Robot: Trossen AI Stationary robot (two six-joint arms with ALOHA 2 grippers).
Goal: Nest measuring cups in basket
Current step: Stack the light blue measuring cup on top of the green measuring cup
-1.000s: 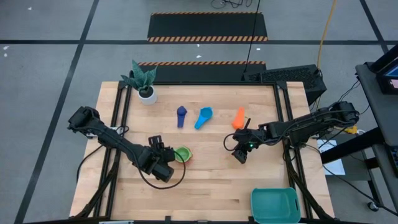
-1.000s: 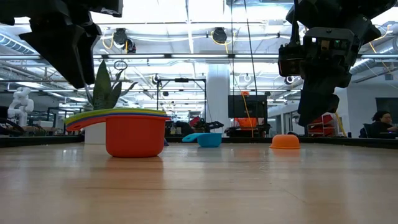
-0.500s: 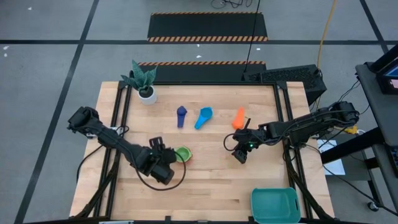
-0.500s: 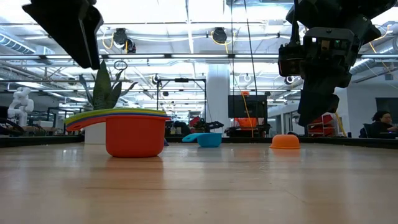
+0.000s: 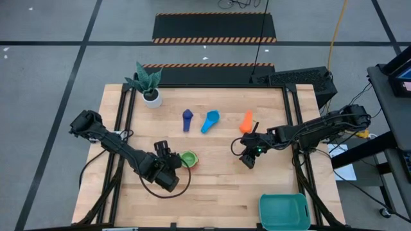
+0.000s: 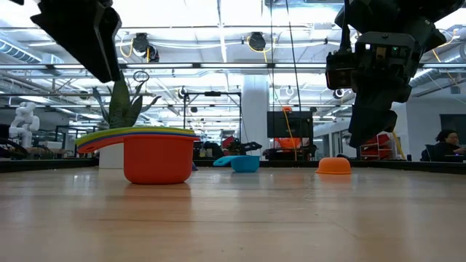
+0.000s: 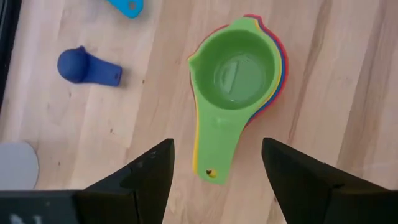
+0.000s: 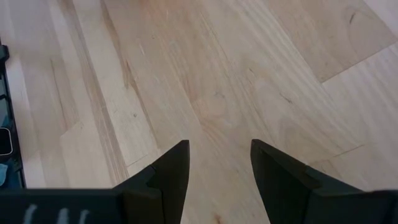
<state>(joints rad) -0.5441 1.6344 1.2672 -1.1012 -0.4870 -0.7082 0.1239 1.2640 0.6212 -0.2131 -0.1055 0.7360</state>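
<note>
Left gripper (image 7: 214,180) hangs above the nested stack (image 5: 188,158), jaws spread wide, holding nothing; the stack's handles point toward its fingers. Green cup (image 7: 239,74) sits on top, with red, yellow and blue rims showing under it. Stack is well apart from the basket (image 5: 284,211), which stands at the table's (image 5: 218,192) near right corner. Navy cup (image 5: 187,119), light blue cup (image 5: 210,120) and orange cup (image 5: 246,121) lie loose beyond the stack, on the plant pot (image 5: 152,97) side. Right gripper (image 8: 214,165) waits over bare wood near the orange cup, jaws parted, empty. My read: thin rigid plastic, light, slick, and the stack likely separates if tilted. Pinch the overlapped handles, keep level.
</note>
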